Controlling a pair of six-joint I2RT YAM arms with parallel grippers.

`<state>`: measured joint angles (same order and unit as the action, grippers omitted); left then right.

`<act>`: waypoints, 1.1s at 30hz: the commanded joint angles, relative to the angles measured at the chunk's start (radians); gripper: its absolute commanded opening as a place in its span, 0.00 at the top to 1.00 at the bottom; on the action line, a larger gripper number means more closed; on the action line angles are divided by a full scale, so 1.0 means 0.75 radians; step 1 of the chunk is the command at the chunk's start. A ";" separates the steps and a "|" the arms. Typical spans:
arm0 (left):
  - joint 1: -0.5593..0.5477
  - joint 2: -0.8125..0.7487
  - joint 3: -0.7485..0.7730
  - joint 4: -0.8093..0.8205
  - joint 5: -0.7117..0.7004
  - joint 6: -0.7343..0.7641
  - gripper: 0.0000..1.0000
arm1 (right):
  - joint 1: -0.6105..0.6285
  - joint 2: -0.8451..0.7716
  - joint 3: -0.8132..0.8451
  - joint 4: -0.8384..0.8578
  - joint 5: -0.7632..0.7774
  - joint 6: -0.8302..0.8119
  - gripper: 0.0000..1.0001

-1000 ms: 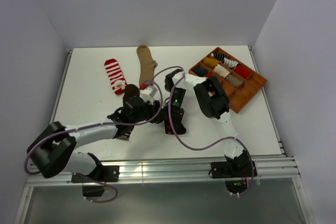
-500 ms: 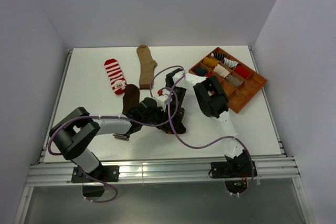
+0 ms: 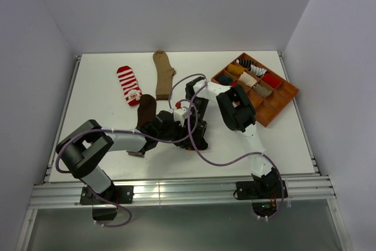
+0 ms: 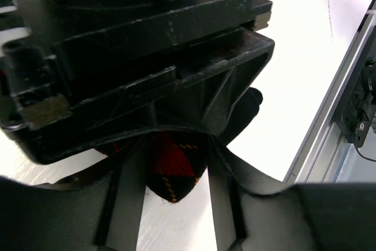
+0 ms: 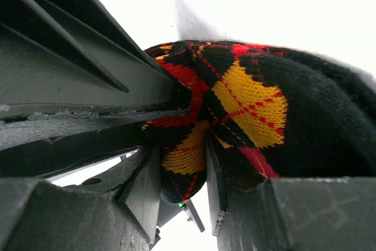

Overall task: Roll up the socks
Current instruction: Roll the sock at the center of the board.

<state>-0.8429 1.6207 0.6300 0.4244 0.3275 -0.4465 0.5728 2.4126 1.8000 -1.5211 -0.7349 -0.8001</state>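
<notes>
The black argyle sock (image 3: 198, 140) lies bunched at the table's middle. My right gripper (image 3: 197, 123) is part open around a fold of it; in the right wrist view the fold (image 5: 252, 104) is between the fingers (image 5: 183, 168). My left gripper (image 3: 176, 126) comes in from the left. In the left wrist view its fingers (image 4: 176, 151) stand on both sides of the sock's hanging tip (image 4: 173, 171), just under the right gripper's body. The dark brown sock (image 3: 145, 109), tan sock (image 3: 163, 74) and red-and-white striped sock (image 3: 128, 84) lie flat behind.
A wooden compartment tray (image 3: 282, 99) with several rolled socks stands at the back right. Purple cables loop over both arms. The table's metal rail (image 4: 346, 104) runs along the near edge.
My left gripper has moved down and a little right at the argyle sock under the right gripper. The right gripper has stayed put on the sock.
</notes>
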 commanded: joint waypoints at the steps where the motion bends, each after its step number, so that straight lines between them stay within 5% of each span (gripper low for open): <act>1: 0.003 0.017 -0.010 -0.018 0.048 0.004 0.54 | -0.013 0.064 0.024 0.214 0.133 -0.003 0.61; 8: 0.028 0.030 -0.018 -0.063 0.042 -0.002 0.72 | -0.019 0.062 0.022 0.245 0.127 0.050 0.60; 13: 0.034 0.064 -0.034 -0.071 0.034 -0.018 1.00 | -0.033 0.031 -0.007 0.273 0.084 0.083 0.57; 33: 0.201 0.218 -0.057 -0.026 0.175 -0.137 1.00 | -0.346 -0.382 -0.244 0.494 -0.178 0.193 0.43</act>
<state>-0.7219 1.7168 0.6239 0.5323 0.4892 -0.5652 0.3416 2.2227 1.6474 -1.2282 -0.8402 -0.6674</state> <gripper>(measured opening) 0.285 0.569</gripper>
